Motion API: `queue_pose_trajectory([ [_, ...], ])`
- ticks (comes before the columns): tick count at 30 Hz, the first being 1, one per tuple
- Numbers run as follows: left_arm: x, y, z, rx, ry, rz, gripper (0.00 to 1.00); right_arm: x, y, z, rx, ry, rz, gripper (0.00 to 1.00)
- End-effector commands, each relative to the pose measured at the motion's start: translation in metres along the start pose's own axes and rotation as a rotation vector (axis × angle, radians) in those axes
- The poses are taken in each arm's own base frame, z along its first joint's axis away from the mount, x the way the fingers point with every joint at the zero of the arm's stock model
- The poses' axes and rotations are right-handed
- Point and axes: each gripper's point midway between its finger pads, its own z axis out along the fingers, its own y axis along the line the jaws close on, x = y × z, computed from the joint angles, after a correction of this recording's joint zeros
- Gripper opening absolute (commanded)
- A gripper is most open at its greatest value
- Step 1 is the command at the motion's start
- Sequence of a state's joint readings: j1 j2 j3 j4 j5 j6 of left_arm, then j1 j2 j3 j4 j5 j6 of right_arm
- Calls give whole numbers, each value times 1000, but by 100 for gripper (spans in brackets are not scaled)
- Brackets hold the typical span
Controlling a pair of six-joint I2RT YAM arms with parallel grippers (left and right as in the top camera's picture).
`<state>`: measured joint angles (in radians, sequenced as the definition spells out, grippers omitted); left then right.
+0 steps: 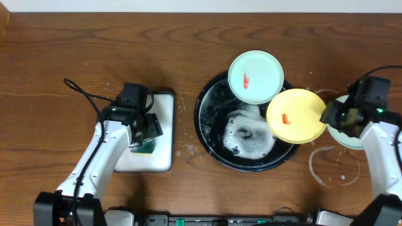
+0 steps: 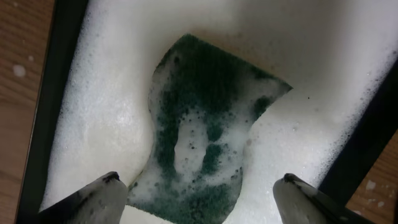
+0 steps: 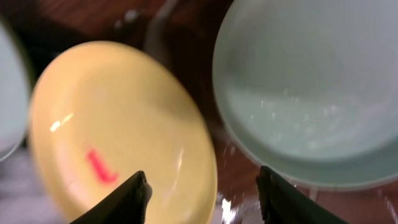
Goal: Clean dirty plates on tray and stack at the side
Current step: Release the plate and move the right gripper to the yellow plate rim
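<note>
Dark brown wooden tabletop point(image 1: 94, 50) is filling the whole overhead view. It is showing spilled droplets and pale water rings point(image 1: 333, 166), and a strip of light wall is running along the far edge.

**Layout.** The black basin point(image 1: 201, 122) is sitting at centre, holding suds point(image 1: 248, 135). A mint plate point(image 1: 255, 76) and the yellow plate point(image 1: 296, 115) are resting on the basin's rim, each carrying a red smear point(image 3: 99, 167). A second mint plate point(image 3: 311, 87) is lying outside the basin, on the table.

**Right gripper** point(image 3: 202, 180). The fingers are standing apart and are not clamping anything. The yellow plate's edge is reaching into the gap from the left finger's side. The second mint plate is lying beyond the right finger, wet and with no smear showing.

**Left gripper** point(image 2: 200, 179). The fingers are spread wide and are hanging empty. The green sponge point(image 2: 205, 155) is lying just ahead of the gap and between the two tips, in the foam point(image 2: 99, 124) of the black tray point(image 1: 162, 135).

**Step in hand (judgement).** One plate is apparently washed and starting the stack; two are remaining dirty. The yellow plate is likely next.

**Next move (judgement).**
1. The right fingers are needing to close squarely on the yellow rim; wet glaze is risking slip.
2. The left fingers are needing to descend and close on the sponge.
</note>
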<state>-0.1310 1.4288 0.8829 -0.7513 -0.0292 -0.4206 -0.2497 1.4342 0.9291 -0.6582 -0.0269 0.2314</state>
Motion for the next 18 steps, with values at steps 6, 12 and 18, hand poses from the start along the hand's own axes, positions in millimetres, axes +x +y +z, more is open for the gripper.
queue_pose_trajectory([
  [6, 1, 2, 0, -4, 2, -3, 82, 13, -16, 27, 90, -10, 23, 28],
  [12, 1, 2, 0, -4, 2, -3, 82, 24, -15, 29, 76, 23, 23, 1],
  [18, 1, 2, 0, -4, 2, -3, 82, 33, -7, 9, 24, 41, 3, 1],
])
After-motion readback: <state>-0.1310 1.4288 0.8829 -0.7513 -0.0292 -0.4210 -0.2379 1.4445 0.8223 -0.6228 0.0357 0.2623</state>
